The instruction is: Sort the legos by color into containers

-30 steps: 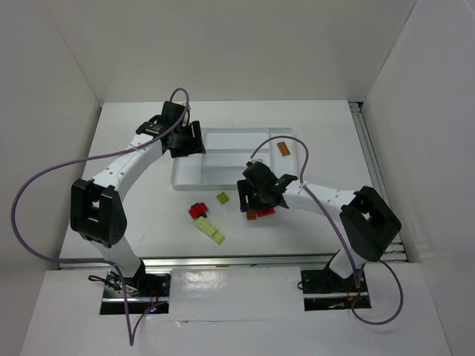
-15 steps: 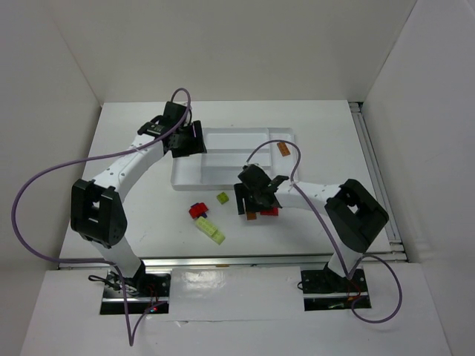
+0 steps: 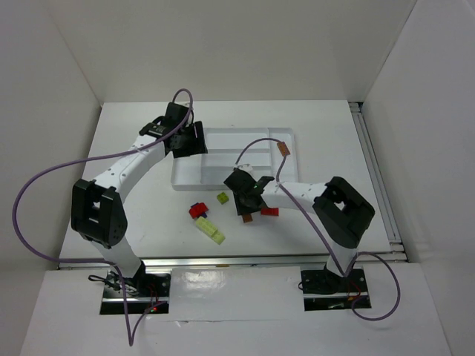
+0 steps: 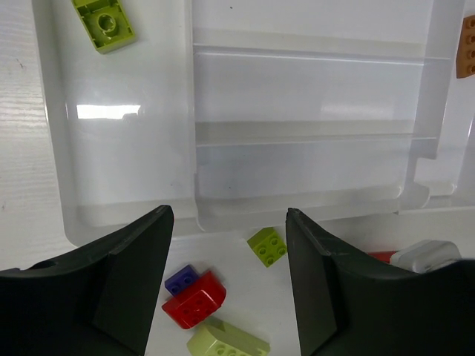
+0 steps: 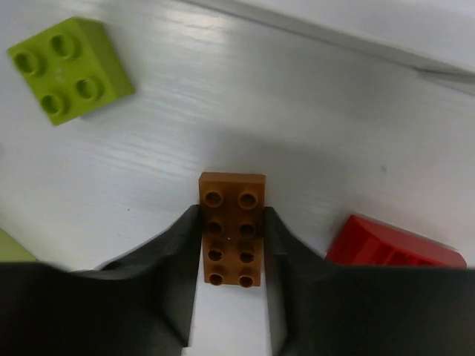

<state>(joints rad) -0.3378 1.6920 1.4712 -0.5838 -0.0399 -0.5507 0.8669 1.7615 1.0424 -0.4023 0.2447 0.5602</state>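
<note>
- Right gripper [image 5: 231, 248]: closed on the orange brick [image 5: 232, 194], with one finger [image 5: 177, 261] pressed against each long side. The brick's long axis runs parallel to the fingers, so the jaws span its short width. Whether the brick is clear of the table [image 5: 223, 111] cannot be told.
- Position of the held brick: on the near side of the tray [image 3: 237, 139], just outside its front wall. It sits between a yellow-green square brick [image 3: 222, 198] and a red brick [image 3: 269, 211].
- Governing relation: a second orange brick [image 3: 283, 149] lies in the tray's narrow right-end compartment, beyond the claw and to its right. The carry would probably run that way, over the front wall.
- Left gripper [image 4: 228, 215]: open and empty, above the tray's left end, where a yellow-green piece [image 4: 104, 22] lies in the corner compartment. The right arm is the nearer to the orange compartment.
</note>
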